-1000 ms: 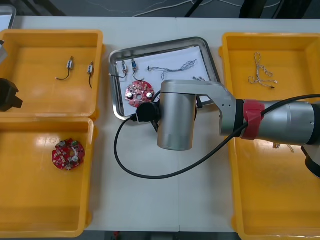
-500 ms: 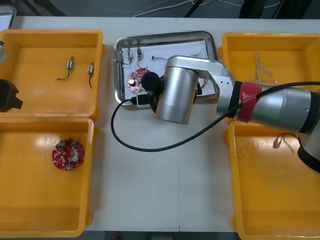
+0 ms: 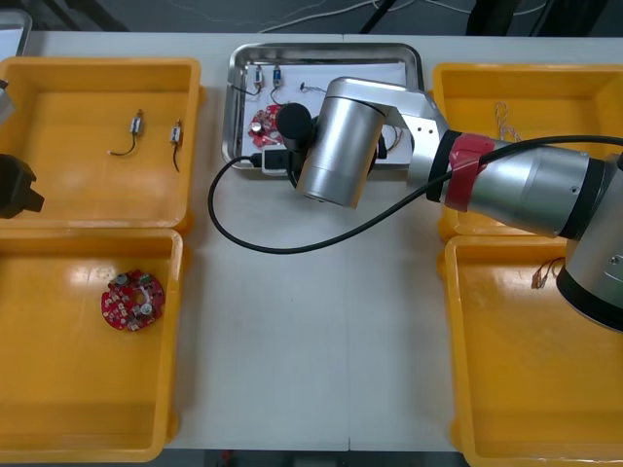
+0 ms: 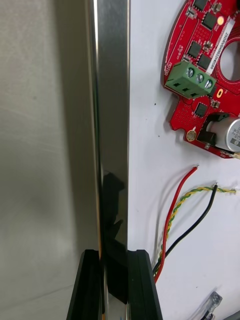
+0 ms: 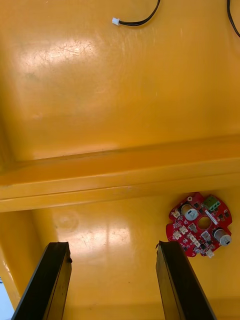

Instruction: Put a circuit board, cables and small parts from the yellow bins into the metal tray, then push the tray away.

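While my right pincer point(image 4: 114, 255) is clenched on its near rim, the tray point(image 4: 112, 100) sits by the table's far edge. On its white floor, just inside the gripped rim, lie a red board point(image 4: 205, 75) and a red and yellow cable point(image 4: 172, 215). My left pincer point(image 5: 112, 245) hangs released over the bins point(image 3: 97, 229) at the table's left edge. I judge the push is nearly done. I should grip firmly and drive straight, level and slowly, so the tray neither twists nor overshoots the far edge.

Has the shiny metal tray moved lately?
Yes: the shiny metal tray slid toward the table's far edge, relative to the yellow bins, held by the right tool.
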`<state>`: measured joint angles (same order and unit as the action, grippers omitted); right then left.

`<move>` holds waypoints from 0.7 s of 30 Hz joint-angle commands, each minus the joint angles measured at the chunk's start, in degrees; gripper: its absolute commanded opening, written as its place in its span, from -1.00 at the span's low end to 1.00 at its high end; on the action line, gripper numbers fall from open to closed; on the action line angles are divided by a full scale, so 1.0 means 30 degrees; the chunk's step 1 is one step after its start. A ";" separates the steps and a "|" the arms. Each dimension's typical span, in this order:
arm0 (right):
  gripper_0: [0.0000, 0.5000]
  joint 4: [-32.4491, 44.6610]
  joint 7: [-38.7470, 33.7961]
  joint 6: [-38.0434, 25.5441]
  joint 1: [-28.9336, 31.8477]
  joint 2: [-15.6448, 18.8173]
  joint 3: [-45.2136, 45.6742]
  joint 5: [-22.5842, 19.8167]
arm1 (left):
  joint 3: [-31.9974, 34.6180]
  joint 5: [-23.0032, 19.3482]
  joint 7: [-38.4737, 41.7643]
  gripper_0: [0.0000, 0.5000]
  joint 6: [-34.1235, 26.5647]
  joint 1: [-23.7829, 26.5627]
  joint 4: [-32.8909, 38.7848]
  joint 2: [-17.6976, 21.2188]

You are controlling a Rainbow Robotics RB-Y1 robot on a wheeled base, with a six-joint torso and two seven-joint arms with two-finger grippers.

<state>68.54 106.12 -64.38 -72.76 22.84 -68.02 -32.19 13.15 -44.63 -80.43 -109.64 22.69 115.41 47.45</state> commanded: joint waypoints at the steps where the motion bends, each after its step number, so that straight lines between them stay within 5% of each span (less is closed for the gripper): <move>1: -1.00 -0.0288 0.0517 0.0689 -0.1178 -0.0408 0.0524 -0.0196 | 0.0598 0.0169 0.0355 1.00 -0.0119 -0.0267 0.0610 -0.0056; 11: -1.00 -0.0346 0.0488 0.1216 -0.1295 -0.0437 0.0524 -0.0196 | 0.0598 0.0169 0.0355 1.00 -0.0119 -0.0267 0.0610 -0.0056; 12: -0.83 -0.0346 0.0517 0.1216 -0.1295 -0.0408 0.0524 -0.0196 | 0.0598 0.0169 0.0355 1.00 -0.0119 -0.0267 0.0610 -0.0056; 14: -0.08 -0.0346 0.0605 0.1216 -0.1295 -0.0437 0.0524 -0.0196 | 0.0598 0.0169 0.0355 1.00 -0.0119 -0.0267 0.0610 -0.0056; 15: -0.08 -0.0346 0.0605 0.1216 -0.1295 -0.0437 0.0524 -0.0196 | 0.0598 0.0169 0.0355 1.00 -0.0119 -0.0267 0.0610 -0.0056; 16: 0.48 -0.0317 0.0722 0.1187 -0.1265 -0.0408 0.0524 -0.0196 | 0.0598 0.0169 0.0355 1.00 -0.0119 -0.0267 0.0610 -0.0056; 18: 0.60 -0.0288 0.0781 0.1157 -0.1295 -0.0408 0.0524 -0.0196 | 0.0598 0.0169 0.0355 1.00 -0.0119 -0.0267 0.0610 -0.0056; 19: 1.00 -0.0288 0.0839 0.1099 -0.1295 -0.0437 0.0524 -0.0196 | 0.0598 0.0169 0.0355 1.00 -0.0119 -0.0267 0.0610 -0.0056; 21: 1.00 -0.0288 0.0869 0.0923 -0.1295 -0.0437 0.0524 -0.0196 | 0.0598 0.0169 0.0355 1.00 -0.0119 -0.0267 0.0610 -0.0056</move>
<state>67.45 106.15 -61.33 -73.35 22.73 -68.02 -32.32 13.15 -44.63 -80.43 -109.64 22.69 115.42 47.45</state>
